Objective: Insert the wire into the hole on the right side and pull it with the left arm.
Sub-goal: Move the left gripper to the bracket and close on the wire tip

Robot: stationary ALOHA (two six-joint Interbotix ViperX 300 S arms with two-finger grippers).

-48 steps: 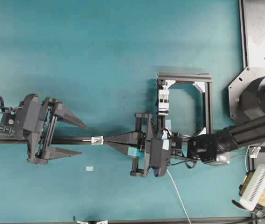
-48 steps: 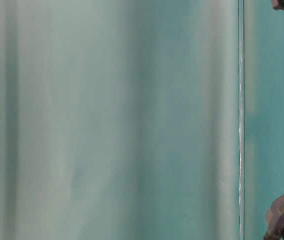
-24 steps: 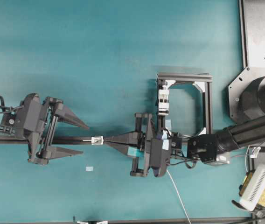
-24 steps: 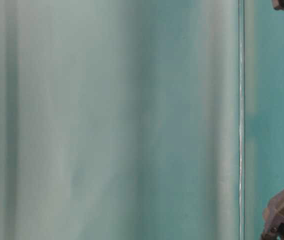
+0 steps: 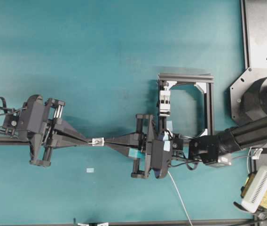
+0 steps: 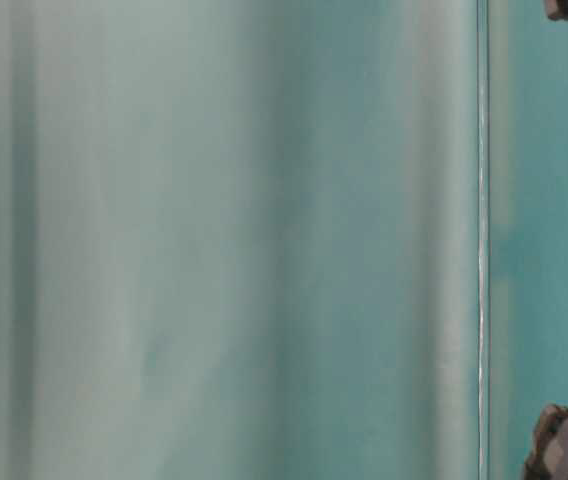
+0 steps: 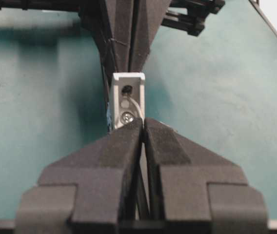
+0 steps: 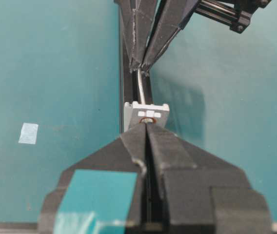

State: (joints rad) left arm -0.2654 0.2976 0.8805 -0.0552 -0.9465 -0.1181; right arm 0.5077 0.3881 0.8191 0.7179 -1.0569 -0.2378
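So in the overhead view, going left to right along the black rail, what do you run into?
left gripper → small silvery tab with the hole → right gripper → white clamp block → right arm's black forearm

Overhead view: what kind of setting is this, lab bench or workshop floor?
Most likely a robotics lab bench: a teal tabletop, a black aluminium-extrusion frame, and two claws, left and right, meeting at a small metal tab.

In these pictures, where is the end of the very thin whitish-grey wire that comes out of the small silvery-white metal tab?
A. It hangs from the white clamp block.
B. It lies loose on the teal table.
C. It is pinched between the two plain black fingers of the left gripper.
C: in the left wrist view the thin whitish-grey wire curves from the hole in the small silvery-white metal tab into the tips of the shut left gripper.
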